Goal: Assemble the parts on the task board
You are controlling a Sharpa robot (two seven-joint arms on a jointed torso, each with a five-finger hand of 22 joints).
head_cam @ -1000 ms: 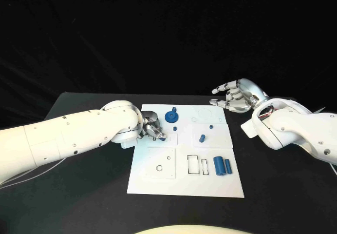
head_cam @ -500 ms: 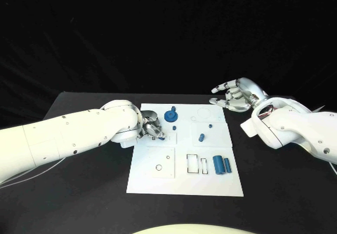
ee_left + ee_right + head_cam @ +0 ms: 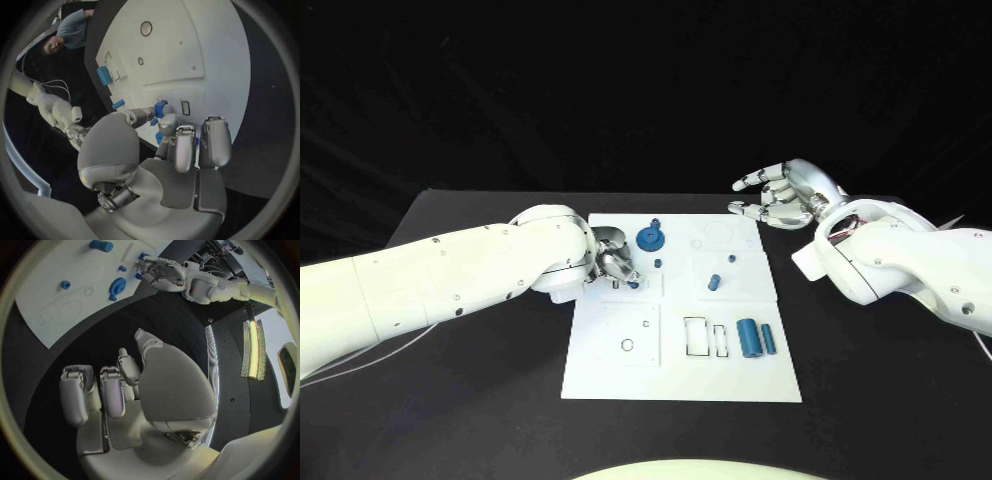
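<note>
**Left hand at the board's upper left**

Head view: the flat white task board (image 3: 681,345) lies mid-counter (image 3: 473,400); the left hand (image 3: 616,267) pinches a small blue part (image 3: 632,283).

Right wrist view: the right hand (image 3: 119,390) hovers, fingers apart, holding nothing.

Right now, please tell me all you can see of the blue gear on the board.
The gear is a round blue piece, plastic by its look, with a short blue peg standing at its far edge. It lies flat on the far part of the white board, right of the left hand. Neither hand touches it.
</note>
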